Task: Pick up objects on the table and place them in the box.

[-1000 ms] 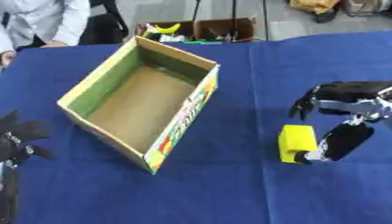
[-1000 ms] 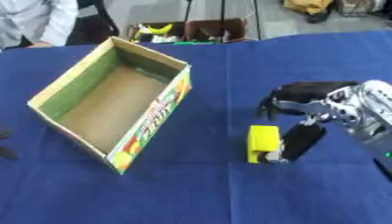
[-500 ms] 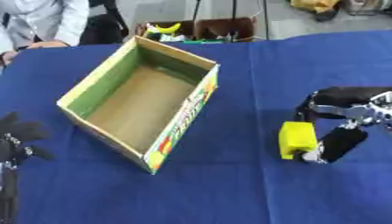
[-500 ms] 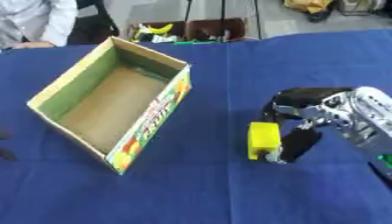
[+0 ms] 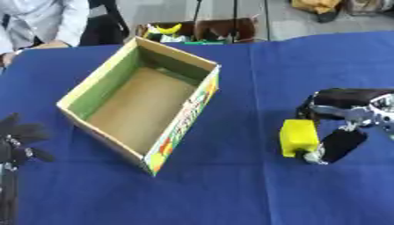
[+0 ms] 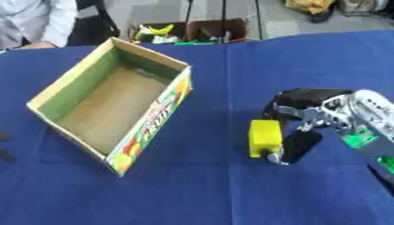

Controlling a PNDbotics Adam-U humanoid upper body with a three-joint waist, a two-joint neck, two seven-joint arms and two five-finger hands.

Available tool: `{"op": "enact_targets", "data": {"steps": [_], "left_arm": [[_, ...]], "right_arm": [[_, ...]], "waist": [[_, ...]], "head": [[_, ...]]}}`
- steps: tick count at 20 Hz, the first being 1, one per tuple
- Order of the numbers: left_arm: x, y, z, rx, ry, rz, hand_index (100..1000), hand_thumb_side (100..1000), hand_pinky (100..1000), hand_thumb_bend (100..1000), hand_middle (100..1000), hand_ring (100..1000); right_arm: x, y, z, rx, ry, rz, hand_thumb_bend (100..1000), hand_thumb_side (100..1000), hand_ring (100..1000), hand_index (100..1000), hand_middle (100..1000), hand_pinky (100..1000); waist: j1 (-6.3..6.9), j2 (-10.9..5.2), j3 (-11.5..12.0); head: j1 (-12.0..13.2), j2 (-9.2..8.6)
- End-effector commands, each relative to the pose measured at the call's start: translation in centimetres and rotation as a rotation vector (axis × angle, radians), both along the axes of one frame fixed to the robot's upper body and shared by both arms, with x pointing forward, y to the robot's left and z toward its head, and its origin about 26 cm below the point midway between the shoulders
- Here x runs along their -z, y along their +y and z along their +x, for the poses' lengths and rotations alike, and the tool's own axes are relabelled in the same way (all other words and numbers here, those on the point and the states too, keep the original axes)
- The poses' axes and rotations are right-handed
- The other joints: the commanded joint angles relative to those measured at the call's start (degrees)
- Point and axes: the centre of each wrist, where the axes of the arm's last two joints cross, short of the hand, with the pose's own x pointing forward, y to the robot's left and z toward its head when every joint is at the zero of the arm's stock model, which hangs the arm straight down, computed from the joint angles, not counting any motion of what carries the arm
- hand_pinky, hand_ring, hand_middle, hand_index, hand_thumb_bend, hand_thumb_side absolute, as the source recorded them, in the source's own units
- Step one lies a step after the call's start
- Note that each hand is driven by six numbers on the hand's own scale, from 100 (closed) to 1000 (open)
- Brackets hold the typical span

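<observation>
Left eye view shows the right hand (image 5: 338, 127) at the right side of the blue table (image 5: 231, 184), with its dark fingers (image 5: 338, 96) arched over the far side of the yellow block (image 5: 298, 137) and its thumb (image 5: 338, 145) just beside the block's right face. The hand is partly curled, but nothing shows it squeezing the block, which sits on the cloth, not lifted. Compared with a second ago, the hand has dropped a little lower and closed in round the block (the block itself has moved slightly). That looks like the start of a grab, so the pick-up is only just beginning. To the left, well apart from the block, stands the open cardboard box (image 5: 100, 90), and it looks empty inside. The block will have to be carried left and a bit farther away to get in. The left hand (image 5: 19, 138) rests open near the lower left corner, fingers up.
</observation>
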Motion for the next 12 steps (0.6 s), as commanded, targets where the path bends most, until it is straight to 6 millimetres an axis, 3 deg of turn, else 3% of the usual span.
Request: {"op": "enact_targets", "data": {"steps": [1,6,12], "left_arm": [[-0.7,0.0,-0.2,0.004,-0.025,0.009,927,1000,461,167,695,690],[-0.7,0.1,-0.2,0.0,-0.024,0.006,927,1000,461,164,694,690],[-0.7,0.1,-0.2,-0.002,-0.021,0.007,926,1000,461,160,694,690]], "right_arm": [[-2.4,-0.1,-1.4,-0.017,-0.101,0.056,100,357,637,615,456,668],[-4.8,0.2,-3.2,-0.041,-0.201,0.145,100,340,626,600,440,669],[-6.8,1.0,-4.7,-0.077,-0.274,0.186,100,359,616,583,424,667]], "waist": [[-0.21,-1.27,-0.08],[-0.3,-1.65,-0.18],[-0.39,-2.03,-0.08]], "head": [[0.25,-0.35],[0.89,1.39],[3.57,2.66]]}}
